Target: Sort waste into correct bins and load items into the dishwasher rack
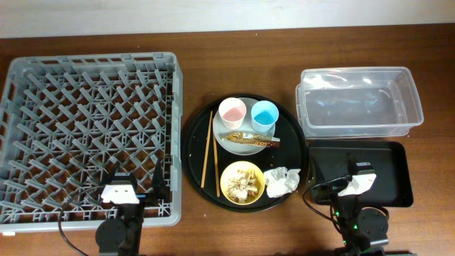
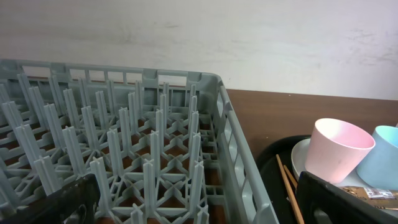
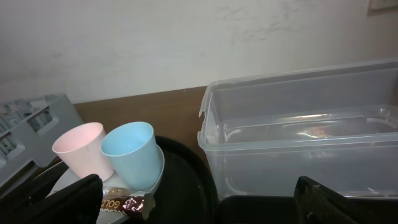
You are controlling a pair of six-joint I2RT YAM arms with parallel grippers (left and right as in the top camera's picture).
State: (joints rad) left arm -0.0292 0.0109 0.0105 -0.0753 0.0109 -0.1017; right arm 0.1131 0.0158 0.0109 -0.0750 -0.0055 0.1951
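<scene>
The grey dishwasher rack point(image 1: 71, 121) fills the left. On the round black tray point(image 1: 195, 135) a pale plate point(image 1: 247, 150) carries the pink cup point(image 1: 232, 112), blue cup point(image 1: 264, 114) and brown-gold wrapper point(image 1: 250, 140). The chopsticks point(image 1: 207, 149) lie left of the plate. The yellow bowl point(image 1: 242, 182) holds beige scraps, with the white napkin point(image 1: 282, 180) beside it. My left gripper point(image 2: 199, 205) is open and empty over the rack's front right corner. My right gripper point(image 3: 199, 205) is open and empty over the flat black tray point(image 1: 391, 160), facing the clear tub point(image 3: 298, 137).
The clear tub point(image 1: 359, 103) stands at the back right, directly behind the flat black tray. The rack's right wall point(image 2: 239, 155) runs close to the round tray's left rim. A pale wall lies behind the table.
</scene>
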